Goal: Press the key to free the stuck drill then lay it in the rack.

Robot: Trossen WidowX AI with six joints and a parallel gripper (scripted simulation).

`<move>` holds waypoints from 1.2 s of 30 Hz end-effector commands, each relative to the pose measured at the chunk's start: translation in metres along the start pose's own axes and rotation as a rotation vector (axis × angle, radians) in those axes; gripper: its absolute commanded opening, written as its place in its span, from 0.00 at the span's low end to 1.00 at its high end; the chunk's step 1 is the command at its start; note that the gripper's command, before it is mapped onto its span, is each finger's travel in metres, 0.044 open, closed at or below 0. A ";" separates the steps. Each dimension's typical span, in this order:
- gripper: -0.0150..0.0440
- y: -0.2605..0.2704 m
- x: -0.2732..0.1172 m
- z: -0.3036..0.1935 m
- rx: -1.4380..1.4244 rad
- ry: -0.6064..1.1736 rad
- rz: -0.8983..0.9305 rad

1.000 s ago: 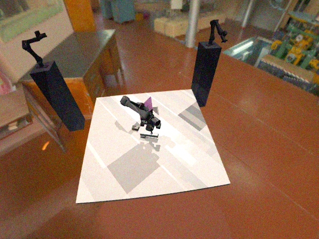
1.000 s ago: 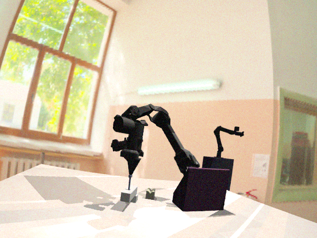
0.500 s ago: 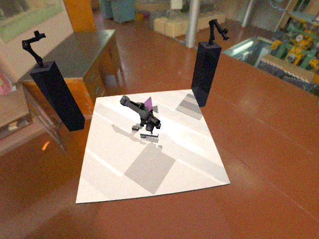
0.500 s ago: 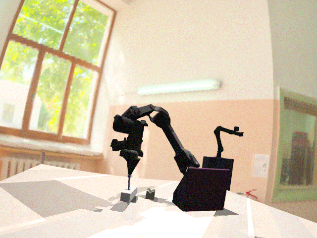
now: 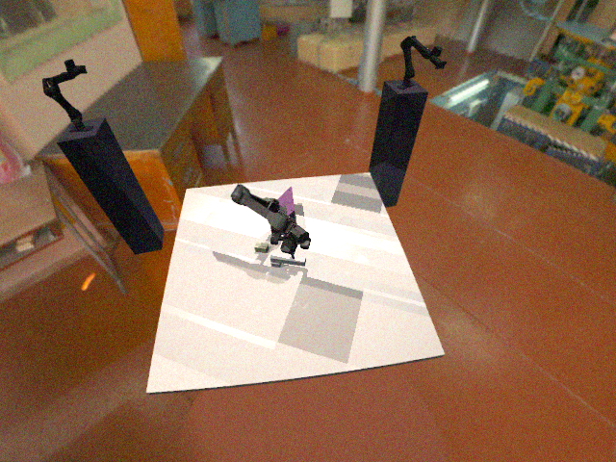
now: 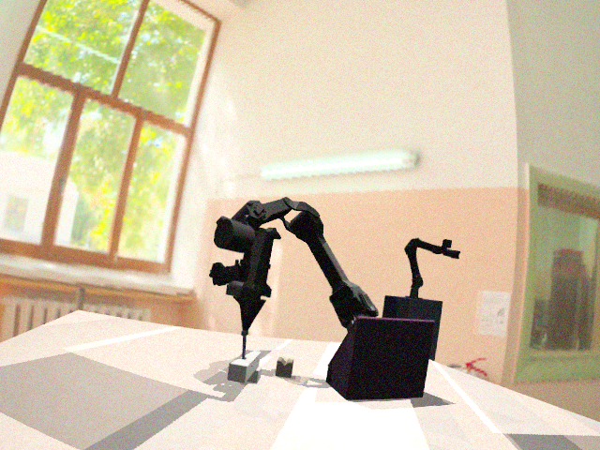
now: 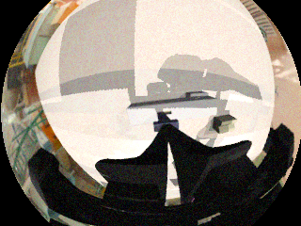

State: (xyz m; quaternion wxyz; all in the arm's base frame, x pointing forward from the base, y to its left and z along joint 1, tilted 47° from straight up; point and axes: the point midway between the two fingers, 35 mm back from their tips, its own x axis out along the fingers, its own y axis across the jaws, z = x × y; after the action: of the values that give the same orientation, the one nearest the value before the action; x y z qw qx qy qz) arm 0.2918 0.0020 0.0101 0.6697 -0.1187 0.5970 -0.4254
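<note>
Now, claw [image 5: 292, 253] [image 6: 245, 329] [image 7: 166, 127] pressed together, nothing pinched, tips down at top of upright pin [image 5: 294, 257] [image 6: 244, 344], maybe touching. Pin stands at grey block [image 5: 288, 261] [image 6: 238, 371] [image 7: 174, 102]. Notched block [image 5: 261, 246] [image 6: 284, 367] [image 7: 224, 123] near grey block; purple box [image 5: 287, 201] [image 6: 387, 358] farther off.

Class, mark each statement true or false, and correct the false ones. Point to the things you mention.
1. The tool [image 5: 292, 253] [image 6: 244, 330] [image 7: 166, 127] is shut. True.
2. The dark blue pin [image 6: 244, 346] [image 7: 165, 122] lies flat. False: it stands upright, at the long grey block [image 5: 278, 261] [image 6: 239, 372] [image 7: 169, 102].
3. The small greenish block [image 5: 261, 247] [image 6: 284, 368] [image 7: 224, 124] stands apart from the grey block. True.
4. The tool points up at the ceiling. False: it points down, its tips at the top of the pin.
5. The greenish block has a notch in its top. True.
6. The purple block [image 5: 287, 201] [image 6: 392, 358] is smaller than the greenish one. False: it is far larger.
</note>
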 end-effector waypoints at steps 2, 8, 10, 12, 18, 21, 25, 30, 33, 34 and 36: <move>0.25 0.000 0.013 -0.007 -0.008 0.027 -0.017; 0.25 0.000 0.015 -0.008 -0.008 0.027 -0.017; 0.25 0.000 0.016 -0.008 -0.008 0.027 -0.017; 0.25 0.000 0.016 -0.008 -0.008 0.027 -0.017; 0.25 0.000 0.018 -0.008 -0.008 0.027 -0.017; 0.25 0.001 0.019 -0.009 -0.008 0.027 -0.017; 0.25 0.001 0.021 -0.009 -0.008 0.027 -0.017; 0.25 0.001 0.022 -0.009 -0.008 0.027 -0.017; 0.25 0.001 0.023 -0.009 -0.008 0.027 -0.017; 0.25 0.001 0.024 -0.009 -0.008 0.027 -0.017; 0.25 0.001 0.025 -0.009 -0.008 0.027 -0.017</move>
State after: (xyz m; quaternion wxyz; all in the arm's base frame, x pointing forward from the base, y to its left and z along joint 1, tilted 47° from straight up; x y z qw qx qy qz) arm 0.2896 0.0002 0.0068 0.6770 -0.1213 0.5918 -0.4203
